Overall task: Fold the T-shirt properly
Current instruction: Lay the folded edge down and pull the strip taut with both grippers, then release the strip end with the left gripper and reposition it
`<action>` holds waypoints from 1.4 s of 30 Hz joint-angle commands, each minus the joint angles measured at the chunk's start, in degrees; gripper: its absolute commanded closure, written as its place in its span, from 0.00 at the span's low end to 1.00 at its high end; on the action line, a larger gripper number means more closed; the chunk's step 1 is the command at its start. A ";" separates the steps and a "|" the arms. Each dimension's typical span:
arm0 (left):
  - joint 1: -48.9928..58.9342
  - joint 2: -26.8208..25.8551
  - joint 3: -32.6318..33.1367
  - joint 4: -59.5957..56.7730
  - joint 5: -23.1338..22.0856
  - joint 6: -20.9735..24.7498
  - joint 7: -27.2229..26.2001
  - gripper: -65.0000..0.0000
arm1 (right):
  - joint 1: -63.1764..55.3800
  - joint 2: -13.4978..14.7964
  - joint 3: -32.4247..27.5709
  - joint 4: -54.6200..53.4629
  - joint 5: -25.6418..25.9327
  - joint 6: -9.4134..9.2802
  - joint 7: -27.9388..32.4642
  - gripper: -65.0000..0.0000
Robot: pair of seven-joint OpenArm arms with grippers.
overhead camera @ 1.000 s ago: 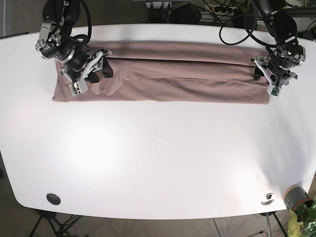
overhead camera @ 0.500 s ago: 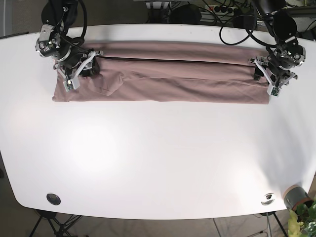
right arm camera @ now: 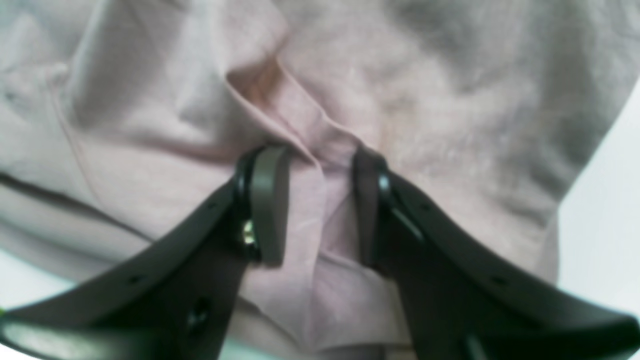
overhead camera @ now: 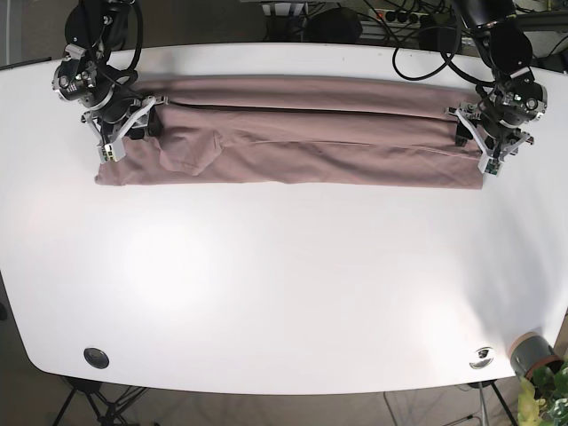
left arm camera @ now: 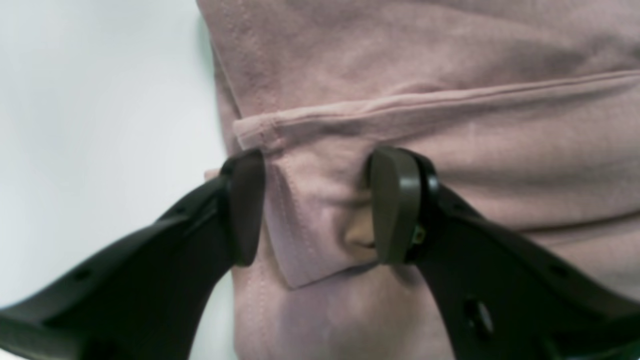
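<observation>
Left wrist view: left gripper [left arm camera: 315, 205] jaws partly apart, straddling a hemmed flap of the pink T-shirt [left arm camera: 450, 100], both pads pressing the cloth, white table [left arm camera: 100, 100] beside the outer jaw. Right wrist view: right gripper [right arm camera: 320, 205] jaws narrowly apart, pinching a raised ridge of T-shirt [right arm camera: 425, 90] fabric between them. Base view: T-shirt [overhead camera: 293, 133] spread as a long folded band across the table [overhead camera: 284, 284], right gripper [overhead camera: 124, 133] and left gripper [overhead camera: 486, 135] at opposite ends.

Both arms are black with silver metal wrist brackets, looped black cables, and curved black fingers [left arm camera: 395, 210] bearing grey-olive pads.
</observation>
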 commanded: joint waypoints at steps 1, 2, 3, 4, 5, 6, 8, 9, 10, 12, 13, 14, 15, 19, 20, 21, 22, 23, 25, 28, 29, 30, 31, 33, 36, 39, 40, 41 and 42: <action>0.14 -0.37 0.06 -0.14 1.71 0.03 1.52 0.53 | 0.19 0.43 -0.11 -2.16 -0.52 -0.08 0.60 0.68; 0.14 -0.37 0.15 -1.02 1.62 0.03 1.44 0.53 | 0.63 0.52 -0.11 -3.13 -0.61 -0.08 0.96 0.68; -0.30 -0.37 0.15 -1.98 1.53 0.03 1.44 0.52 | 1.59 0.61 -0.11 -4.01 -0.61 -0.08 1.04 0.68; -1.27 -0.37 0.15 -2.95 1.53 0.03 1.44 0.52 | 2.30 0.70 -0.11 -4.97 -0.61 -0.08 1.13 0.68; -2.85 -0.37 0.15 -4.53 1.53 0.03 1.44 0.52 | 3.44 0.79 -0.11 -6.47 -0.61 -0.08 1.13 0.68; -3.64 -0.37 0.15 -5.59 1.53 0.03 1.52 0.52 | 4.05 0.87 -0.11 -7.35 -0.61 -0.08 1.22 0.68; -5.49 -0.37 0.15 -7.79 1.53 0.03 1.52 0.52 | 6.52 1.75 -0.11 -9.10 -0.61 -0.08 1.31 0.68; -6.02 -0.37 -0.03 -8.05 1.53 0.03 1.52 0.52 | 7.57 2.02 -0.11 -9.90 -0.61 -0.08 1.31 0.68; -6.37 -0.37 -0.03 -8.23 1.53 0.03 1.52 0.52 | 8.27 2.19 -0.11 -10.51 -0.61 -0.08 1.31 0.68; -7.34 -0.37 -0.03 -8.31 1.53 0.03 1.52 0.52 | 10.91 2.72 -0.11 -12.53 -0.61 -0.08 1.31 0.68; -7.78 -0.37 0.06 -8.31 1.53 0.03 1.52 0.52 | 11.97 3.34 -0.11 -13.59 -0.70 -0.08 1.31 0.68; -8.22 -0.37 0.06 -8.31 1.53 0.03 1.52 0.52 | 12.93 3.69 -0.11 -14.29 -0.70 -0.08 1.31 0.68; -9.09 -0.37 0.06 -8.49 1.53 0.03 1.61 0.52 | 14.16 4.04 -0.11 -15.52 -0.70 -0.08 1.39 0.68; -12.00 -0.37 -0.20 -8.84 1.62 0.03 1.96 0.47 | 17.42 4.65 -0.11 -17.28 -0.70 -0.26 1.39 0.68; -12.35 -0.37 -0.29 -8.84 1.62 0.03 2.32 0.44 | 17.59 4.74 -0.11 -17.28 -0.70 -0.34 1.39 0.68; -12.79 -0.37 -0.38 -8.67 1.53 0.03 3.02 0.39 | 17.68 4.92 -0.11 -17.28 -0.70 -0.43 1.39 0.68; -13.05 -0.29 -0.91 -8.58 1.53 0.03 4.07 0.35 | 18.12 4.92 -0.11 -17.28 -0.70 -0.43 1.39 0.68; -13.14 -0.20 -1.79 -8.31 1.44 0.03 5.22 0.33 | 18.38 5.01 -0.11 -17.28 -0.70 -0.26 1.39 0.68; -14.19 -0.20 -3.37 -6.82 1.36 0.03 7.06 0.31 | 18.38 5.01 -0.11 -17.28 -0.70 -0.17 1.31 0.68; -15.51 -0.11 -5.65 -4.36 0.74 0.03 9.61 0.30 | 18.38 5.01 -0.11 -17.28 -0.61 -0.17 1.31 0.68; -15.51 -0.11 -6.71 -3.57 -0.84 0.03 10.49 0.29 | 18.30 4.92 -0.11 -17.28 -0.61 -0.08 1.31 0.68; -15.51 -0.11 -7.59 -3.13 -2.25 0.03 11.11 0.28 | 18.21 4.83 -0.11 -17.28 -0.61 -0.08 1.31 0.68; -15.51 -0.29 -8.99 -2.69 -5.06 0.03 12.34 0.26 | 18.12 4.74 -0.11 -17.28 -0.61 -0.08 1.31 0.68; -15.51 -0.64 -11.72 -2.51 -9.63 0.03 14.54 0.24 | 18.03 4.74 -0.11 -17.28 -0.61 -0.08 1.31 0.68; -15.42 -2.31 -14.18 -2.60 -15.44 0.03 17.96 0.23 | 18.03 4.74 -0.11 -17.28 -0.43 -0.08 1.31 0.68; -14.46 -2.48 -14.53 -2.60 -19.22 0.03 19.81 0.23 | 18.03 4.65 -0.11 -17.19 -0.35 -0.08 1.31 0.68; -13.93 -2.48 -14.53 -2.60 -20.18 0.03 20.07 0.23 | 18.03 4.65 -0.11 -17.19 -0.35 -0.08 1.31 0.68; -13.49 -2.48 -14.53 -2.60 -20.89 0.03 20.07 0.23 | 18.03 4.65 -0.11 -17.19 -0.26 -0.08 1.31 0.68; -13.05 -2.40 -14.62 -2.60 -21.50 0.03 19.99 0.23 | 18.03 4.65 -0.11 -17.19 -0.17 -0.08 1.31 0.68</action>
